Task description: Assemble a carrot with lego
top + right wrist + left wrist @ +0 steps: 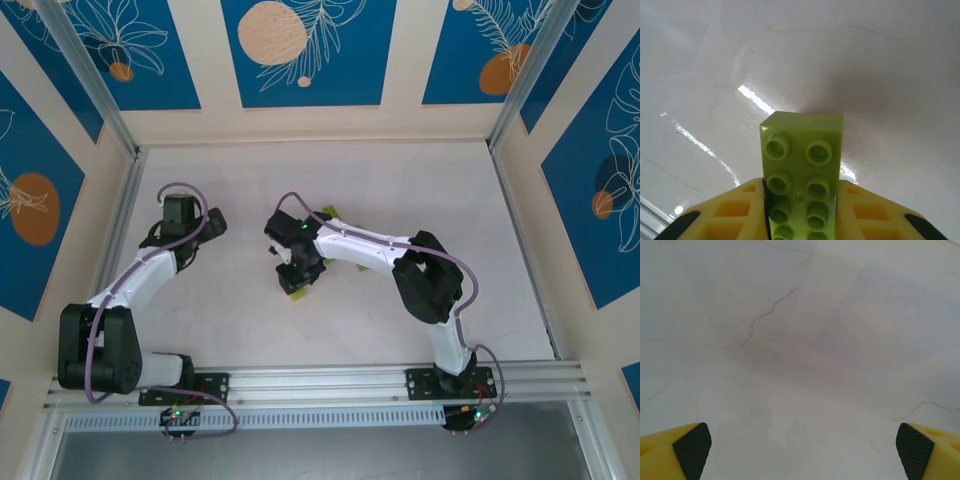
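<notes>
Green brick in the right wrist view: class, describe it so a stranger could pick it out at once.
On the white table, follow the right arm to the right gripper near the middle. Between its yellow fingers sits a lime-green brick, two studs wide. Unlike the lime piece beyond the arm, it is gripped.

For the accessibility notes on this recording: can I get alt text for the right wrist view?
A lime-green rectangular plastic lego brick, its two columns of round studs facing the camera, is clamped between the yellow fingers of the right gripper. Behind it is a pale glossy table with faint veins and streaks of glare.
</notes>
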You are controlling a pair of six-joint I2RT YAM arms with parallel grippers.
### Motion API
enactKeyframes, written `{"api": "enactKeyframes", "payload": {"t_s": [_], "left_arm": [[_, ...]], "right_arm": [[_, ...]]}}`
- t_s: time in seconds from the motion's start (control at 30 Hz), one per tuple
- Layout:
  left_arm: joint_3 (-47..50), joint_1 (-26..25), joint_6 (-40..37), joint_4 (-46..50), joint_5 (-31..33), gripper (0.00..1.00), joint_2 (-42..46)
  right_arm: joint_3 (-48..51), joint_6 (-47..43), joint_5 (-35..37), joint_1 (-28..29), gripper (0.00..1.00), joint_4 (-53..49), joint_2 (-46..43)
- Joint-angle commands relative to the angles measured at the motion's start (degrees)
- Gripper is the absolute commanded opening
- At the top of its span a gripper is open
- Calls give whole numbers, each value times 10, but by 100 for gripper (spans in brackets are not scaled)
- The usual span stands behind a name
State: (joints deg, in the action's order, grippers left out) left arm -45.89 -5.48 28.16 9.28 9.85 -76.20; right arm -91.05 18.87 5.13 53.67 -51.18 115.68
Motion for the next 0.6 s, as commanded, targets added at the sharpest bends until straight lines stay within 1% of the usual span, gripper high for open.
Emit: {"api": "enactKeyframes", "payload": {"t_s": [0.0,0.3,0.4,0.57], "left_arm": [[-16,4,-2,3,-5,98,11],[-18,4,-1,1,-8,98,5],[-18,4,-2,2,-9,98,7],[-17,4,-2,3,-8,98,10]], "right_arm": [[37,-2,0,5,29,-28,29],[54,-9,7,-3,29,-27,30],[37,-15,5,-14,29,-29,16],[-24,-33,8,-45,29,-42,-1]]}}
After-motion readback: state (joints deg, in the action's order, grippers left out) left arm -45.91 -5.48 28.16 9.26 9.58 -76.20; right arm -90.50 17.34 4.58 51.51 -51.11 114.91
